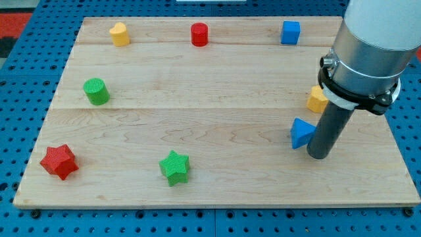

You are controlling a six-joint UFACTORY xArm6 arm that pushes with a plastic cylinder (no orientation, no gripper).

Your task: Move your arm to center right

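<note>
My tip (320, 155) rests on the wooden board (217, 191) at the view's right, about mid-height. A blue triangular block (301, 133) sits just left of the rod, close to or touching it. A yellow block (317, 99) lies just above the tip, partly hidden behind the arm's grey body. A blue cube (290, 32) is at the top right. A red cylinder (199, 34) and a yellow block (119, 33) are along the top. A green cylinder (97, 91) is at the left. A red star (59, 162) is at the bottom left, and a green star (174, 167) at the bottom centre.
The board lies on a blue pegboard surface (20, 118). The arm's large grey body (368, 46) covers the board's upper right corner. The board's right edge is well to the right of the tip.
</note>
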